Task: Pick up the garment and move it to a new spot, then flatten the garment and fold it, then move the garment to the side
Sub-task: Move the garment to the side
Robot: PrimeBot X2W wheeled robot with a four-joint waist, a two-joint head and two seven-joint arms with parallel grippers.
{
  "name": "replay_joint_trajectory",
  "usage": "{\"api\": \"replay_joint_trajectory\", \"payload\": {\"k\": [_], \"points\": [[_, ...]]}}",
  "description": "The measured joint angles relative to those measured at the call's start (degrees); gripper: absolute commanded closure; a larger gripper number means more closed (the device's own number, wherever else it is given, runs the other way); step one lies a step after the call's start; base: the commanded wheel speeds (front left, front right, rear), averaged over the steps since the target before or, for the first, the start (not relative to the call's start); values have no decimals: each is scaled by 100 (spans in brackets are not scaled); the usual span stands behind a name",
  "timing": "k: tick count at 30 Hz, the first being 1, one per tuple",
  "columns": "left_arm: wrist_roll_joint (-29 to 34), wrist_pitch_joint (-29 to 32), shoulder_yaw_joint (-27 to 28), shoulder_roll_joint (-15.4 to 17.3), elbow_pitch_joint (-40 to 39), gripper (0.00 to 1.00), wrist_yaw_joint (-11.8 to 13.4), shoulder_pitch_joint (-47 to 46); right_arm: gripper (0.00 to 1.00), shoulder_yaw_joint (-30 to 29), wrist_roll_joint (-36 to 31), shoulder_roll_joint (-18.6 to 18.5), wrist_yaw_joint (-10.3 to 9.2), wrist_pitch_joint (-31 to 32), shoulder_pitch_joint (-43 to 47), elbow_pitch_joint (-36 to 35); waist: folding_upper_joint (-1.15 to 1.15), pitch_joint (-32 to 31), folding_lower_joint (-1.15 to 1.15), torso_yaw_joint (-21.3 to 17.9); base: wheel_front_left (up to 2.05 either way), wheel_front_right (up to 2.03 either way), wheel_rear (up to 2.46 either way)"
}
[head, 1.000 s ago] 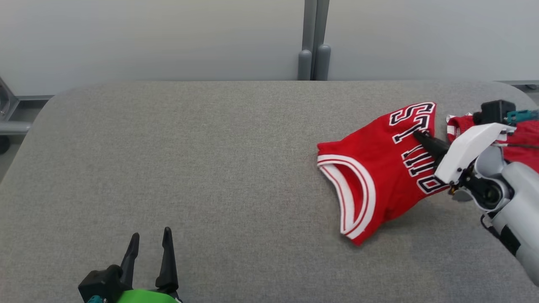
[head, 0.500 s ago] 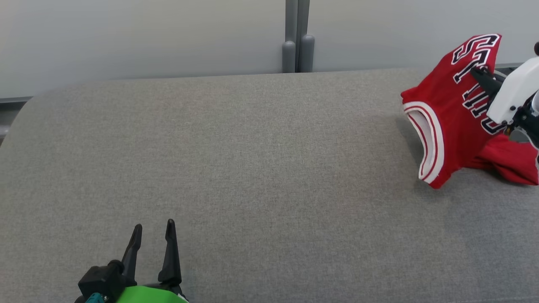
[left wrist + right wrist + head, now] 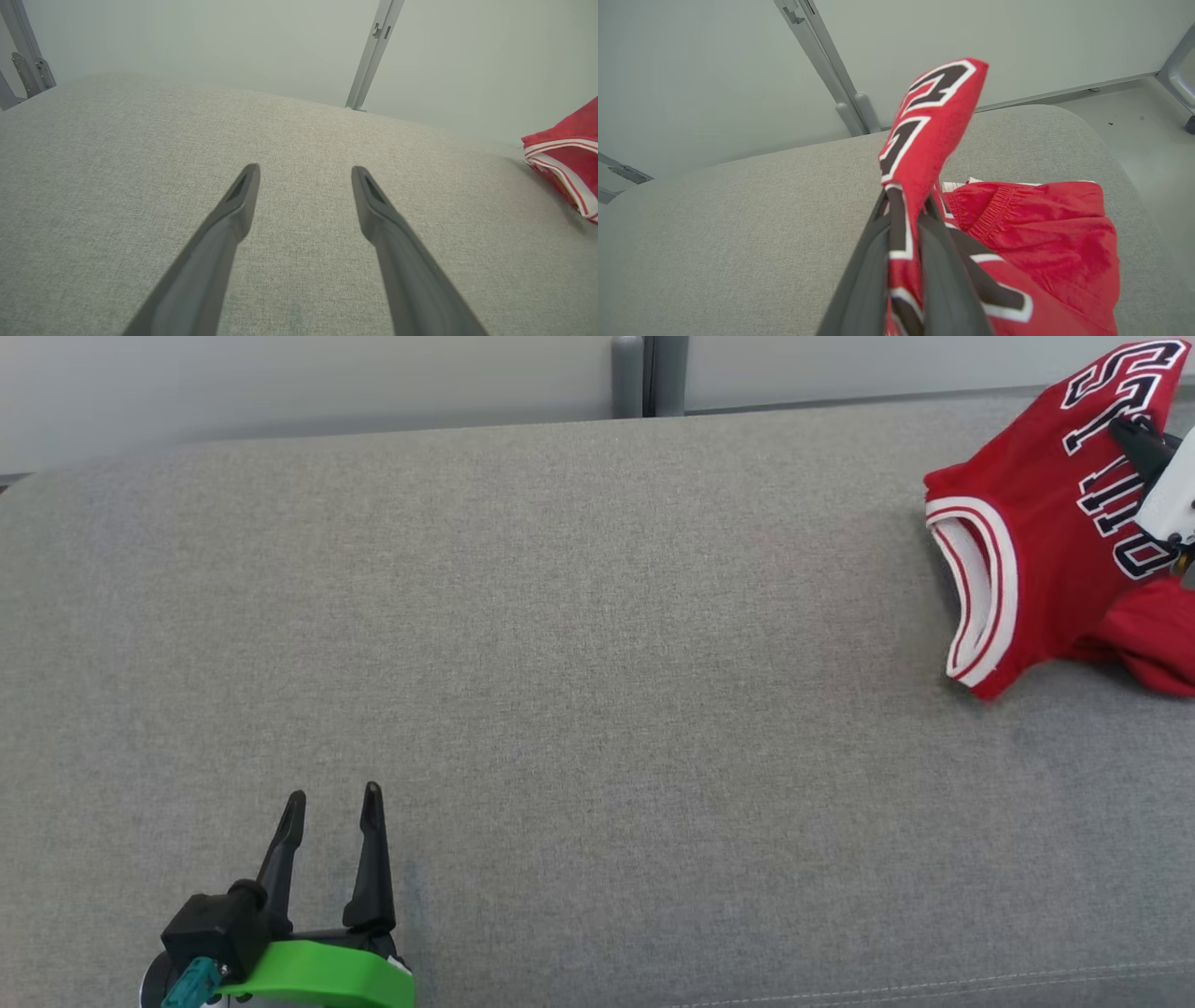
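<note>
At the left, left gripper [image 3: 334, 791] low over the grey table [image 3: 597, 616], pointing forward, fingers wide apart, nothing between them. Far off to its right, red garment [image 3: 1027, 541], one end lifted, low edge on the table. Right gripper [image 3: 906, 210] tilted up, pinched tight on the lettered fold.

grey fabric table [image 3: 560, 663]; grey post [image 3: 630, 378] against pale wall [image 3: 280, 373] behind

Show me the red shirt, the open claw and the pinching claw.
jersey [image 3: 1041, 546]: head view, red cloth.
left gripper [image 3: 334, 791]: head view, gap between open fingertips.
right gripper [image 3: 906, 203]: right wrist view, between pinching fingertips.
</note>
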Motion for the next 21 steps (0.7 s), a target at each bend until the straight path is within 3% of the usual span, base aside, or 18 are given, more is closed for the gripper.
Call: {"api": "replay_joint_trajectory", "payload": {"k": [15, 21], "points": [[153, 162, -19, 146, -189, 0, 0, -320, 100, -151, -268, -478, -343, -367, -52, 526, 0, 607, 0, -192, 0, 0, 0], [196, 280, -29, 254, -283, 0, 0, -378, 100, -216, -357, -441, -498, -645, -148, 704, 0, 863, 0, -185, 0, 0, 0]]}}
